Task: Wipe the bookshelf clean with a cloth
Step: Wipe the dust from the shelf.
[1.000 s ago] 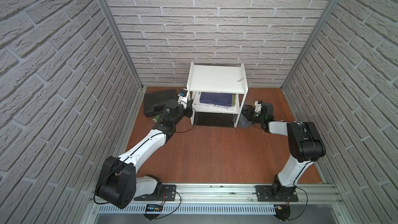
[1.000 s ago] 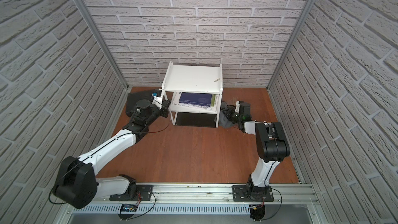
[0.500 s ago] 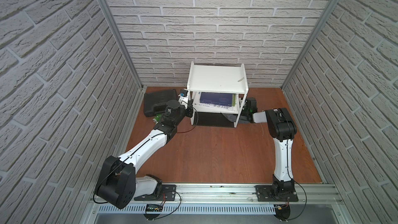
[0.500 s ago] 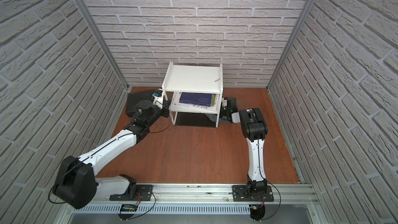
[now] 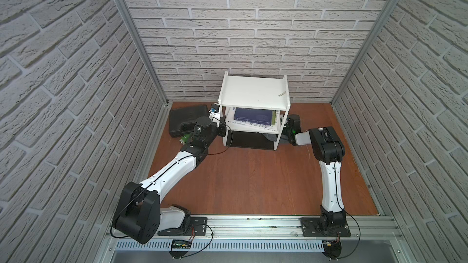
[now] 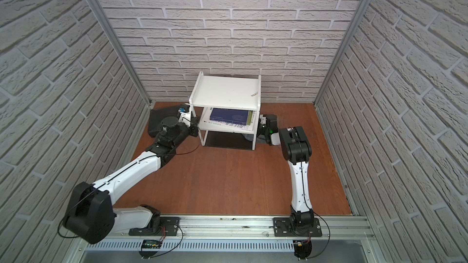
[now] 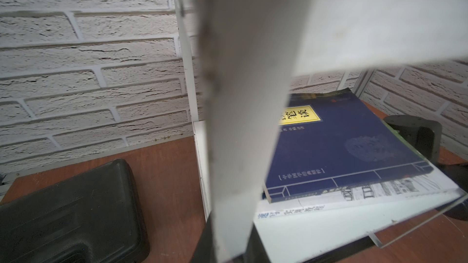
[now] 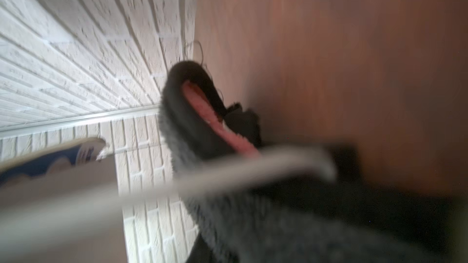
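The white bookshelf [image 5: 253, 92] [image 6: 225, 89] stands against the back wall. My left gripper [image 5: 222, 129] [image 7: 231, 249] is shut on its front left leg [image 7: 240, 122], which runs up between the dark fingers [image 7: 202, 244]. My right gripper [image 5: 285, 132] [image 6: 260, 132] is low at the shelf's right side, shut on a dark grey cloth [image 8: 253, 211]. The cloth [image 5: 269, 136] pokes under the middle shelf, just above the floor. It hides the right fingertips, and a thin white frame bar [image 8: 177, 185] crosses in front of it.
A blue book [image 5: 254, 116] [image 7: 336, 148] lies on a white one on the middle shelf. A black ribbed case [image 5: 184, 120] [image 7: 68, 218] sits on the floor left of the shelf. A small scrap [image 5: 283, 94] lies on the top board. Brick walls close three sides.
The right arm has folded its elbow in and pushed the cloth leftward, from beside the shelf to under its right edge. The left arm keeps its hold and has not moved.
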### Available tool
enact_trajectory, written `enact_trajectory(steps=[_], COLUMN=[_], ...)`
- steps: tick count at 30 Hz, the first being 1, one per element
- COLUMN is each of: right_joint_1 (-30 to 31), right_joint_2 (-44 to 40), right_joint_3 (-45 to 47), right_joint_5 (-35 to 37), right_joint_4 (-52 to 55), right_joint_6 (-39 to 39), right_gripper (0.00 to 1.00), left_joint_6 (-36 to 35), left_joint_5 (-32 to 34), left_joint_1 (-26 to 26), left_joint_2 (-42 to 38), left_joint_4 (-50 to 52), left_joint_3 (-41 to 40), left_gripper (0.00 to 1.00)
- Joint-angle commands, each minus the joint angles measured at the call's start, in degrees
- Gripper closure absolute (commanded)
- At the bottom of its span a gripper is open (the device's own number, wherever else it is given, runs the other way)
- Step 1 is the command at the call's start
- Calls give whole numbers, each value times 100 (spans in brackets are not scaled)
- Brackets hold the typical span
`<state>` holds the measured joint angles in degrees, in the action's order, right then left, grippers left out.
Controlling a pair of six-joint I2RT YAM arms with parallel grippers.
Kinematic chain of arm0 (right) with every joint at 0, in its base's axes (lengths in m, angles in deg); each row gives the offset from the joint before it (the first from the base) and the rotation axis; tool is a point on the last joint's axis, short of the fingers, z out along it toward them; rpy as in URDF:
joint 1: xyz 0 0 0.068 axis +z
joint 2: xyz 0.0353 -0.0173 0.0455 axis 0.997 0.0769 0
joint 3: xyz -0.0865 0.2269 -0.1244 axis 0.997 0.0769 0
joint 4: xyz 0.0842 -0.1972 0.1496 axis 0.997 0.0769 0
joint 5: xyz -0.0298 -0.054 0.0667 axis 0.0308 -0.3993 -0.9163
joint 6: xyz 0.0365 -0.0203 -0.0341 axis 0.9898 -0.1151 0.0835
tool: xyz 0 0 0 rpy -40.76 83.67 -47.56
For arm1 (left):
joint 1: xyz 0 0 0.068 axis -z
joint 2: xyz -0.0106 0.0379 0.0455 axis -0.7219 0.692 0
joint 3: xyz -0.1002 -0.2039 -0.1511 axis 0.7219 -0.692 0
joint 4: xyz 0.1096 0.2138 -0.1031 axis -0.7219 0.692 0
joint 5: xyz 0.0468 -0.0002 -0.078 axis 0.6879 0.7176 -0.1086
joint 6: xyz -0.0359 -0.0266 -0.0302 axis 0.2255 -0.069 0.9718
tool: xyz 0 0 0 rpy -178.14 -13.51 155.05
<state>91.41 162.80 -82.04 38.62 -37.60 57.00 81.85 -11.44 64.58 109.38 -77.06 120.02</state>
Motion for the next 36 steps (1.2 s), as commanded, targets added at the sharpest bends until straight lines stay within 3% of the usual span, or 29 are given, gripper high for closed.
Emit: enact_trajectory(steps=[1, 4, 8, 14, 16, 17, 19, 21, 25, 29, 33, 36], right_joint_1=[108, -55, -217, 17, -84, -204, -545, -862, -995, -549, -359, -587], right_joint_2=[-345, -654, -692, -1001, -1365, -1534, -1863, -2028, -2096, -1398, -758, -1117], right_joint_3=[-85, 156, 169, 949, 1375, 1452, 1272, 760, 30, -775, -722, -660], right_joint_5=[710, 1421, 1423, -1179, -1708, -1773, -1068, -519, -283, 49, 247, 298], right_joint_4=[1193, 1564, 1268, -88, 149, 599, 2623, 3507, 2734, 2912, 2720, 2661], right_joint_6=[-838, -1310, -1347, -1090, -1442, -1975, -3167, -3678, -2986, -2847, -2681, -2579], right_gripper=[97, 97, 98, 97, 97, 97, 97, 97, 97, 97, 97, 97], left_joint_6=[287, 284, 240, 121, 159, 161, 161, 172, 247, 454, 546, 511], left_joint_5=[76, 79, 127, 304, 381, 436, 556, 571, 441, 604, 656, 656], left_joint_1=[29, 26, 26, 33, 42, 36, 39, 43, 42, 55, 160, 246], left_joint_2=[357, 389, 402, 492, 495, 508, 542, 573, 632, 742, 778, 779], left_joint_4=[625, 692, 845, 983, 933, 927, 919, 943, 876, 868, 798, 868], left_joint_3=[-69, 17, 154, 225, 184, 170, 161, 180, 163, 173, 122, 174], left_gripper=[100, 100, 100, 100, 100, 100, 100, 100, 100, 100, 100, 100])
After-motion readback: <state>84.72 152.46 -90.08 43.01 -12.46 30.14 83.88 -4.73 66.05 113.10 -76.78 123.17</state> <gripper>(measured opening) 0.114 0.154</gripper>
